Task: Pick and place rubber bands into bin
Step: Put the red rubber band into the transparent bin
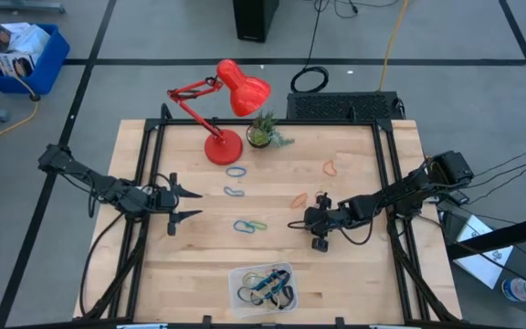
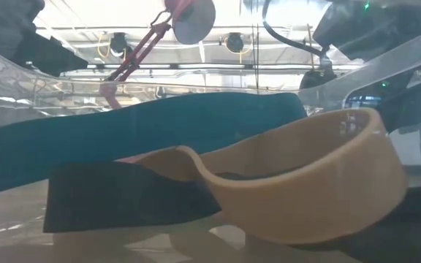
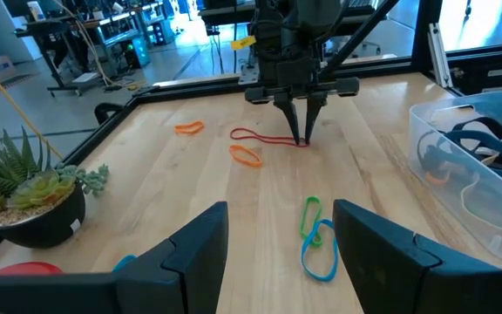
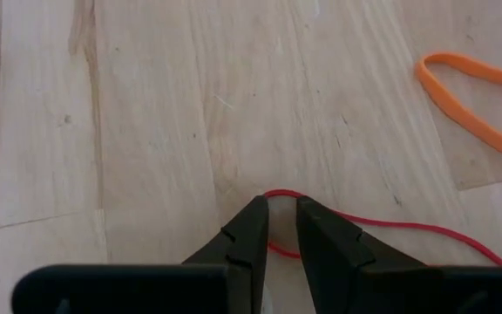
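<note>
Because the right gripper (image 4: 274, 228) pinches only one end of the thin red rubber band (image 4: 390, 228) on the table, it may slip free during lift; left gripper (image 3: 277, 253) waits apart (bin (image 1: 261, 285) lies well off).

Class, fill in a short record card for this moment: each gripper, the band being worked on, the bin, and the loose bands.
right gripper: tips nearly closed astride the thin red band on the table
left gripper: open, waiting over the table's left part
bin: near front edge, several bands inside
loose bands: blue-green pair, orange one, others
</note>
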Tool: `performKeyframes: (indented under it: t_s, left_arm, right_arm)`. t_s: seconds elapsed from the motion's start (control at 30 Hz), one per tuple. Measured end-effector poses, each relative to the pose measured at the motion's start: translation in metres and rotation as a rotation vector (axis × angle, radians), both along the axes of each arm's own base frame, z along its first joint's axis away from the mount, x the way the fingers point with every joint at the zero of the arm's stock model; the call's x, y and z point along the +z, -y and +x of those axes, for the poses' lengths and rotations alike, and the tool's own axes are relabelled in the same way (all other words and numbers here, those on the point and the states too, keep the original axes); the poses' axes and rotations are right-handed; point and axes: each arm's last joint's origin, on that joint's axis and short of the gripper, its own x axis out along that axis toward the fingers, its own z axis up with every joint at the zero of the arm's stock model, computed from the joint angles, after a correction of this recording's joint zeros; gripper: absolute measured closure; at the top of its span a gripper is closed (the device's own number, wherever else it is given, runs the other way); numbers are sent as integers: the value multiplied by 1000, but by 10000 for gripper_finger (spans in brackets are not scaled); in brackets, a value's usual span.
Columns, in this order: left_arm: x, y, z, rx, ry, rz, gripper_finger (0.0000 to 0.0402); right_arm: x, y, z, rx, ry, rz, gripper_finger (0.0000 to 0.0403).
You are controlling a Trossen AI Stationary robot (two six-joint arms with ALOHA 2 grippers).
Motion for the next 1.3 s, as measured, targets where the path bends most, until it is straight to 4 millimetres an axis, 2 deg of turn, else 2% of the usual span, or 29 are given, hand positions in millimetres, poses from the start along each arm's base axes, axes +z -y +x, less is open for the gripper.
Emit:
performKeyframes:
  t_s: [1.1,1.3]
  left_arm:
    - [0,0,0,0,0,0,188]
    - [0,0,0,0,0,0,188]
  right_arm:
    - [0,0,1,-33,12,-3,344]
    - [0,0,1,-111,16,44,344]
